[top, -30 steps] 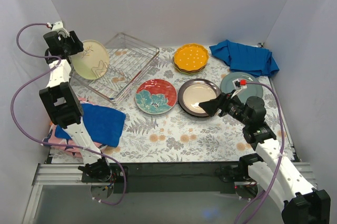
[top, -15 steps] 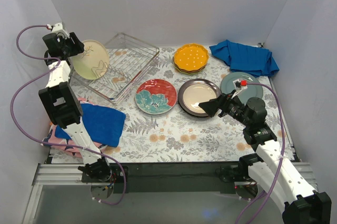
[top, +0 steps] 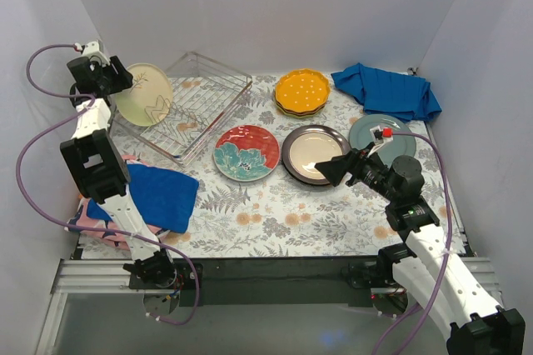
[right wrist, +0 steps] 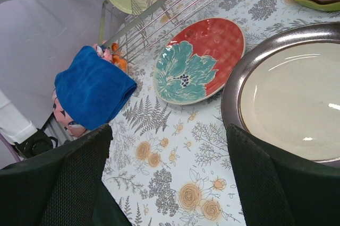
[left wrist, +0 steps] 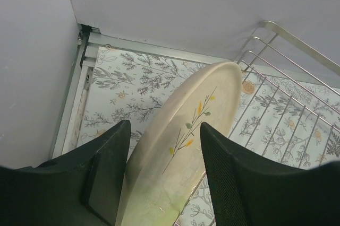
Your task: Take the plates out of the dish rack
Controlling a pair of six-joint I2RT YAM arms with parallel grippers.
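resting inside left claw: cream plate

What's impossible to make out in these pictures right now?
- Left wrist view: whether the left gripper truly pinches the cream plate; its fingers hide the contact.
- Top view: how many plates sit under the orange plate; only rims show.
- Top view: the grey-teal plate, partly behind the right arm.

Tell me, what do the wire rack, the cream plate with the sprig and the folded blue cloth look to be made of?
Dish rack: metal wire, probably chromed or steel, going by its thin silvery shiny rods. Cream plate: likely glazed ceramic, smooth with a painted sprig and soft sheen. Blue cloth: soft fabric, perhaps microfibre, matte and folded.
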